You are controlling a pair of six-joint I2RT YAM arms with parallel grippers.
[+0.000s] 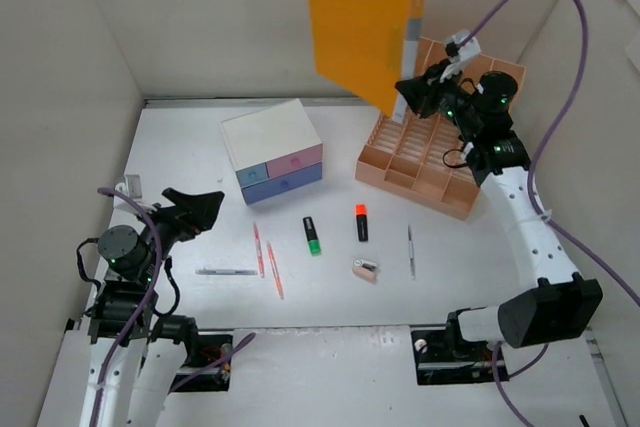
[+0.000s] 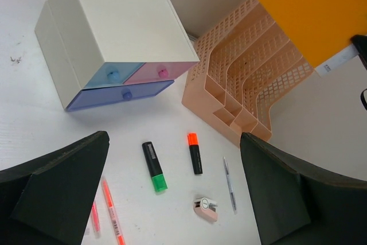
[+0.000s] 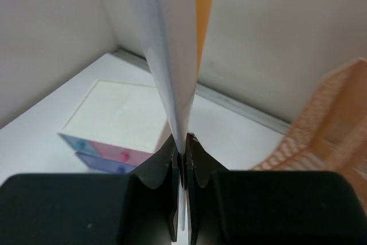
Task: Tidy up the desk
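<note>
My right gripper [image 1: 412, 95] is shut on the lower corner of an orange folder [image 1: 360, 17], holding it upright in the air over the back of the desk [image 1: 190, 157], next to the peach mesh file rack [image 1: 430, 162]. In the right wrist view the folder's thin edge [image 3: 178, 55] runs straight up from between the closed fingers [image 3: 184, 142]. My left gripper [image 1: 195, 212] hovers open at the desk's left side, holding nothing. Its wrist view looks between the wide fingers [image 2: 174, 137] at a green highlighter [image 2: 153, 167], an orange highlighter [image 2: 194, 153], a grey pen [image 2: 229, 185] and a small pink correction tape [image 2: 205, 207].
A white box with pink and blue drawers [image 1: 272, 147] stands at the back centre. Two pink pens [image 1: 266, 259] and a grey pen [image 1: 227, 271] lie near the left gripper. White panels wall the desk at the back and sides.
</note>
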